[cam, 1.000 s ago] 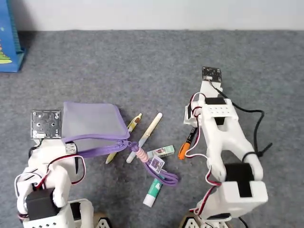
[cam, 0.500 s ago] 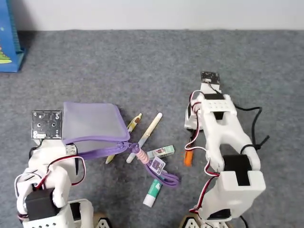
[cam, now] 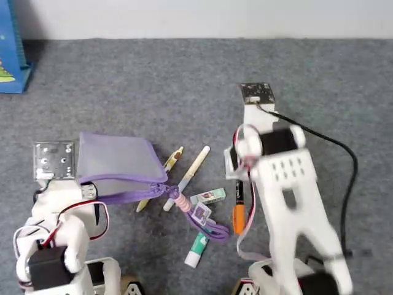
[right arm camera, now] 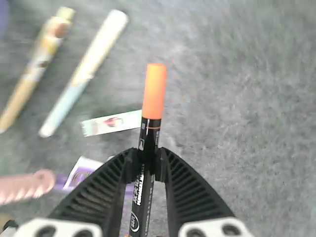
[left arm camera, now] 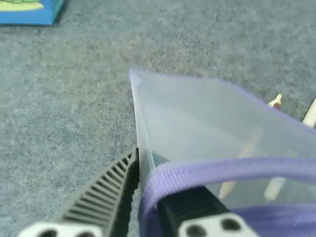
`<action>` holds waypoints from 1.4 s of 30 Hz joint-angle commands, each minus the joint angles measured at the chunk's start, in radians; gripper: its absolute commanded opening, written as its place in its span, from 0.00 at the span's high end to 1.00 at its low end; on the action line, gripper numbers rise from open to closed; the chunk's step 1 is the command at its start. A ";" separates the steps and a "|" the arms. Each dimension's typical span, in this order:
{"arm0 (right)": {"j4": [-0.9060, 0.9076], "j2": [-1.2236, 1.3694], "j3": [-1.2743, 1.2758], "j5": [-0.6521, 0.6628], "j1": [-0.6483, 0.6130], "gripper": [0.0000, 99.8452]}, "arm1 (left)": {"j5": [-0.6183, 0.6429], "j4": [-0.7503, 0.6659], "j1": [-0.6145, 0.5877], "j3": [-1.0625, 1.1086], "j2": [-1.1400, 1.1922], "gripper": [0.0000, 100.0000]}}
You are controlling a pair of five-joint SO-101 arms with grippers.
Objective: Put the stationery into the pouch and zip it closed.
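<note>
Your left pincer (left arm camera: 144, 160) is clenched on the near left edge of the pouch (cam: 116, 160), one finger either side of the clear wall just by the purple zip band. The pouch sits at the left of the grey desk (cam: 153, 80), its zip side facing near. Your right pincer (right arm camera: 148, 158) is grasping the marker (cam: 239, 212) by its black barrel, with the orange cap sticking out past the fingertips. From above, the marker sits just right of the small green-labelled piece (cam: 209, 196). Between the pouch and the marker lie a yellow pen (cam: 174, 158) and a cream pen (cam: 193, 167), both slanted. A glue stick (cam: 198, 249) lies nearer, beside the purple strap (cam: 212, 230).
</note>
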 commanded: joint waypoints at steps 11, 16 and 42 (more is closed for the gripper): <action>-0.114 -0.466 -0.057 -0.008 -0.268 0.99 | 0.054 0.078 0.077 -0.220 0.164 0.99; -0.243 -0.515 -0.057 -0.008 -0.280 0.99 | 0.083 0.080 0.075 -0.325 0.376 0.99; -1.356 -0.545 0.459 -0.005 -0.539 0.99 | 0.118 0.058 0.078 -0.372 0.468 0.99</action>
